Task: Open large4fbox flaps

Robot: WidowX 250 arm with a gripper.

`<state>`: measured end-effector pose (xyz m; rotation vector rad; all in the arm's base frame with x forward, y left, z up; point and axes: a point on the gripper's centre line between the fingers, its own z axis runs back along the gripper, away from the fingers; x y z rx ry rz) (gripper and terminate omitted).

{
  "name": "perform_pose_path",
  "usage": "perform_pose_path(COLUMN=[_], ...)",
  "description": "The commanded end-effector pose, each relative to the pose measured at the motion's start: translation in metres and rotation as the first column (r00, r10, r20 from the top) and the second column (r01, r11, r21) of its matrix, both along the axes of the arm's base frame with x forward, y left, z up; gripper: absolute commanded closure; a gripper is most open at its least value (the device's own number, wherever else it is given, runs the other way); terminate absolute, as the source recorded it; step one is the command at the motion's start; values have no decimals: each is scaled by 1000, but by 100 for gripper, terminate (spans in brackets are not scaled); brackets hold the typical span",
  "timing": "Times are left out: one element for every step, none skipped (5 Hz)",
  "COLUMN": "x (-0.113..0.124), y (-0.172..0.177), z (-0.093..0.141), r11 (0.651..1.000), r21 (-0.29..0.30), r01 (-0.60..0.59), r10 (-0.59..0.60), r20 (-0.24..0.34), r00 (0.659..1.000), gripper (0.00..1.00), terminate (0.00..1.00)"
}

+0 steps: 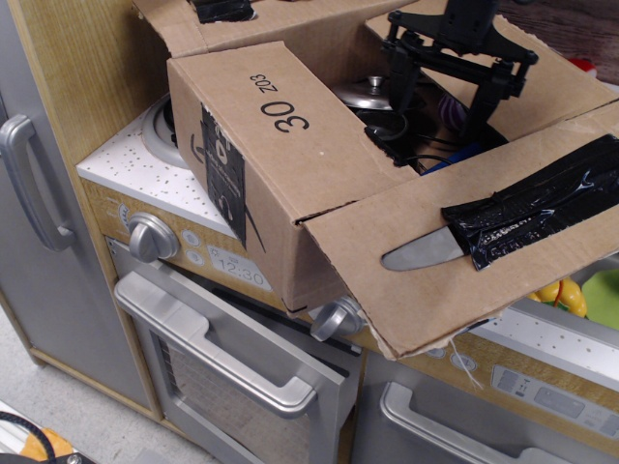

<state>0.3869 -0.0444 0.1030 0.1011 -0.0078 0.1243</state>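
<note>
The large brown cardboard box [290, 193] stands on a toy stove top, its side printed "30 203" with a black label strip. Its near flap [464, 261] lies folded outward to the front right, bearing a grey knife shape [423, 251] and black tape [542, 208]. A far-left flap [242, 24] with black tape leans back against the wall. A far-right flap [542, 82] lies open. My black gripper [440, 106] hangs open over the box mouth, fingers lowered into the opening above a silver pot lid [372, 95] and dark items inside.
The box sits on a toy kitchen with a white speckled stove top [126, 159], grey knobs [152, 237] and an oven door handle [218, 348]. A grey fridge door [39, 222] is at left. Yellow and green toys [580, 290] lie at right.
</note>
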Motion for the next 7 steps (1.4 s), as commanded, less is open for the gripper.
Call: perform_pose_path(x=[-8, -13, -13, -16, -18, -22, -28], y=[8, 9, 10, 11, 10, 10, 16], z=[17, 8, 0, -4, 3, 14, 35], r11=[1000, 999, 996, 994, 994, 992, 983], r21=[-22, -39, -64, -63, -26, 44, 116], r01=[16, 35, 62, 91, 108, 122, 142], r10=[-16, -35, -63, -94, -110, -110, -106], r20=[7, 1, -3, -43, -125, -210, -278], r00=[1000, 999, 998, 995, 986, 971, 955], gripper=[0, 0, 0, 0, 0, 0, 0], terminate=[0, 0, 0, 0, 0, 0, 0])
